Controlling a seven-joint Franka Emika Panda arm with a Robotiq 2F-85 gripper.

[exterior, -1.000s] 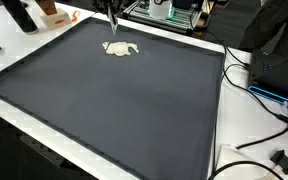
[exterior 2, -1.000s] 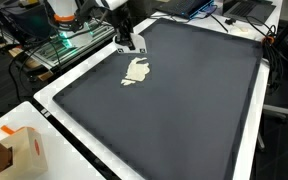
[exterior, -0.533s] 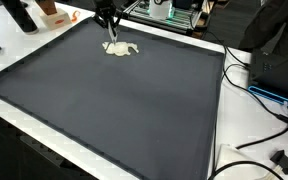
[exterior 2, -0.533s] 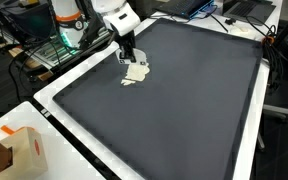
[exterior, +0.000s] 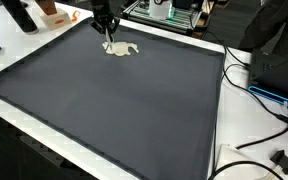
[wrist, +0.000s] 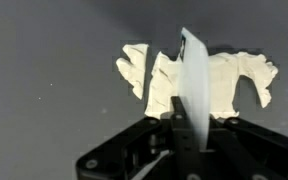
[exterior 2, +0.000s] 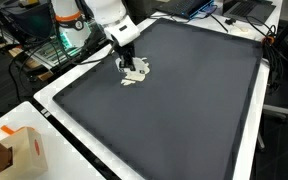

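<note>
Hand lowered, touching torn cream dough

Bare mat all rnd dough

Small cream dough, torn and spread flat on the dark mat, close to its edge.

A blurred blade in the claw hides part of the dough.
</note>
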